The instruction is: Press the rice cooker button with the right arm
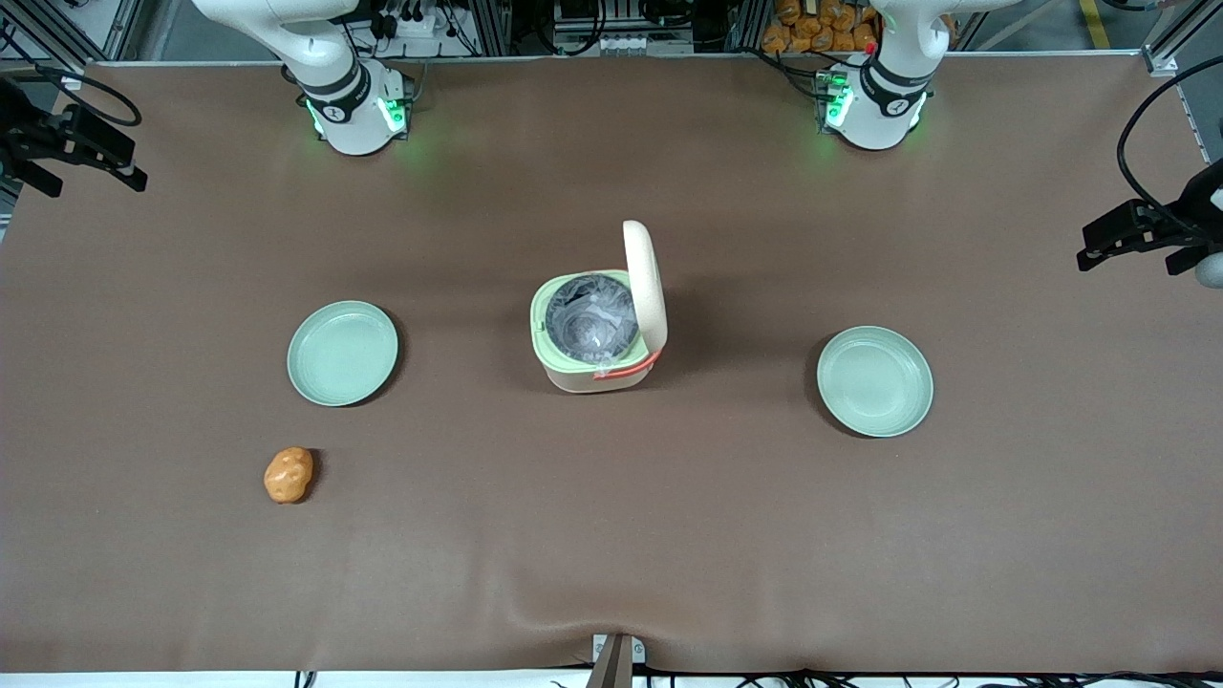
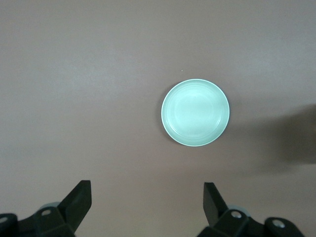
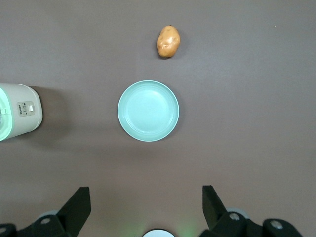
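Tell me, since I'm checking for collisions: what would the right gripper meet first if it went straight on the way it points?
Probably the bare table beside the green plate. The gripper, open, points down from above it; the rice cooker sits off to the side.

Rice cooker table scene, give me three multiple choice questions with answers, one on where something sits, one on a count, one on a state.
1. Where is the potato?
A. In the rice cooker
B. On the table, nearer the front camera than the plate at the working arm's end
C. On a plate

2. How many green plates are there?
A. One
B. Two
C. Three

3. The rice cooker lid is:
A. Raised
B. Shut
C. Lying on the table

Answers:
1 B: it lies on the brown table, apart from that plate.
2 B: the second plate lies toward the parked arm's end.
3 A: the dark pot shows; the gripper hangs open above the nearer plate.
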Available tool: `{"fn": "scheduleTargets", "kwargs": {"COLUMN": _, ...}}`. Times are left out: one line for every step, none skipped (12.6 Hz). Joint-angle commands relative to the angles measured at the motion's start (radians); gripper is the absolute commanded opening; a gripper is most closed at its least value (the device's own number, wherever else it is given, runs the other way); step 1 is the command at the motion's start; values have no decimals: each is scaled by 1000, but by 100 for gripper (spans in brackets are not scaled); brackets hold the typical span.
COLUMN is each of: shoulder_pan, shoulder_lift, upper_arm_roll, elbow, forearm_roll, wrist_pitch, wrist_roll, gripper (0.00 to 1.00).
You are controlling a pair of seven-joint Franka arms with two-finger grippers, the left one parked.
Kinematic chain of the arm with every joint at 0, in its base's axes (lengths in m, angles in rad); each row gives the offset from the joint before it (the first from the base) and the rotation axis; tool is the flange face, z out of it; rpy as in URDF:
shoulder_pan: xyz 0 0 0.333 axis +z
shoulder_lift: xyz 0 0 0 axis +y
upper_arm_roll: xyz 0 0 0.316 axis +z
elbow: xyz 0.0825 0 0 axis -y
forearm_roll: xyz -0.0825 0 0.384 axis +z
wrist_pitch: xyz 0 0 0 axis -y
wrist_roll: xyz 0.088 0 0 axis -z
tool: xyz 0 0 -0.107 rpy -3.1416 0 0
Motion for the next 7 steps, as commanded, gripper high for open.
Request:
{"fn": "scheduleTargets", "kwargs": {"shoulder_pan": -17, "shoulder_lift": -17, "upper_arm_roll": 10, "elbow": 1, "forearm_roll": -12, "wrist_pitch": -13, "wrist_roll": -20, "gripper": 100}}
{"fn": "scheduleTargets", "kwargs": {"shoulder_pan": -17, "shoulder_lift": -17, "upper_arm_roll": 10, "elbow": 1, "forearm_roll": -12, "wrist_pitch": -13, "wrist_roll": -26, "gripper": 100}}
{"fn": "scheduleTargets", "kwargs": {"shoulder_pan": -17, "shoulder_lift": -17, "upper_arm_roll": 10, "elbow": 1, "forearm_roll": -13, "wrist_pitch": -13, "wrist_roll": -27, "gripper": 100}}
{"fn": "scheduleTargets", "kwargs": {"shoulder_pan": -17, "shoulder_lift": -17, "upper_arm_roll": 10, "elbow": 1, "forearm_roll": -12, "wrist_pitch": -13, "wrist_roll": -27, "gripper": 100}}
{"fn": "scheduleTargets", "kwargs": {"shoulder_pan": -17, "shoulder_lift": -17, "upper_arm_roll": 10, "elbow": 1, "forearm_roll": -13, "wrist_pitch": -13, "wrist_roll": -29, "gripper": 100}}
{"fn": "scheduleTargets", "kwargs": {"shoulder_pan": -17, "shoulder_lift": -17, "upper_arm_roll": 10, "elbow": 1, "forearm_roll": -13, "wrist_pitch": -13, "wrist_roll": -29, "gripper": 100}}
{"fn": "scheduleTargets", "kwargs": {"shoulder_pan": -17, "shoulder_lift": -17, "upper_arm_roll": 10, "elbow": 1, "forearm_roll": -13, "wrist_pitch": -14, "wrist_roll": -29, "gripper": 100}}
